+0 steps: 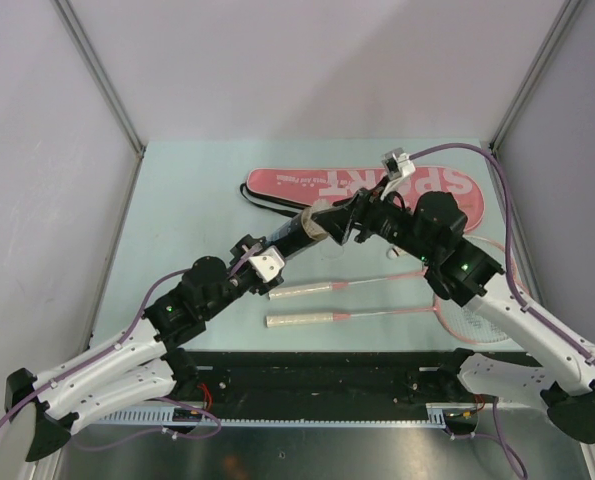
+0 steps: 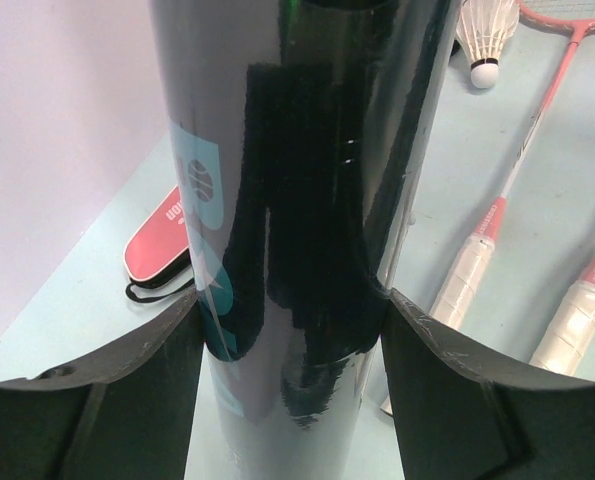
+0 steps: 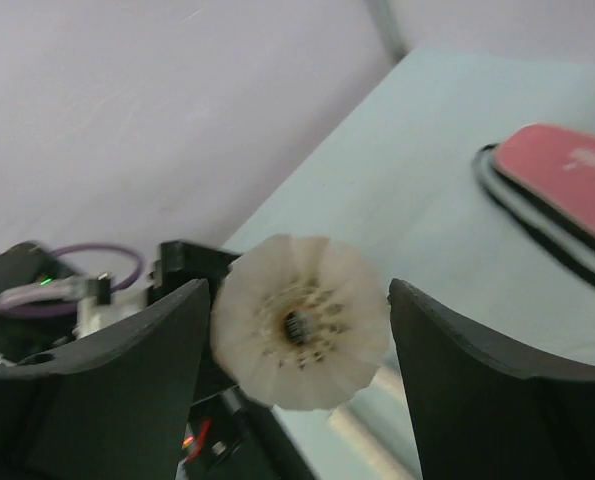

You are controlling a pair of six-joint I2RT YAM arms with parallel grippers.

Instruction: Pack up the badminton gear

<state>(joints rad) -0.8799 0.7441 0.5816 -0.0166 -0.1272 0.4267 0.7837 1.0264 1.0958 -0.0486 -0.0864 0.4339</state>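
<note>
— What's the biggest thing on the desk (image 1: 177, 200)?
— The pink "SPORT" racket bag (image 1: 297, 185), lying flat along the far side. Nearer, two pink-framed rackets (image 1: 302, 291) lie side by side, white handles pointing left.
— And the black tube (image 2: 307, 200)?
— Tilted, clamped between the fingers of the left hand (image 2: 289, 320).
— The right hand (image 3: 297, 300)?
— Spread wide, both fingers touching the feather skirt of a shuttlecock (image 3: 302, 335), just beside the tube's far end. A second shuttlecock (image 2: 484, 40) lies by the rackets.
</note>
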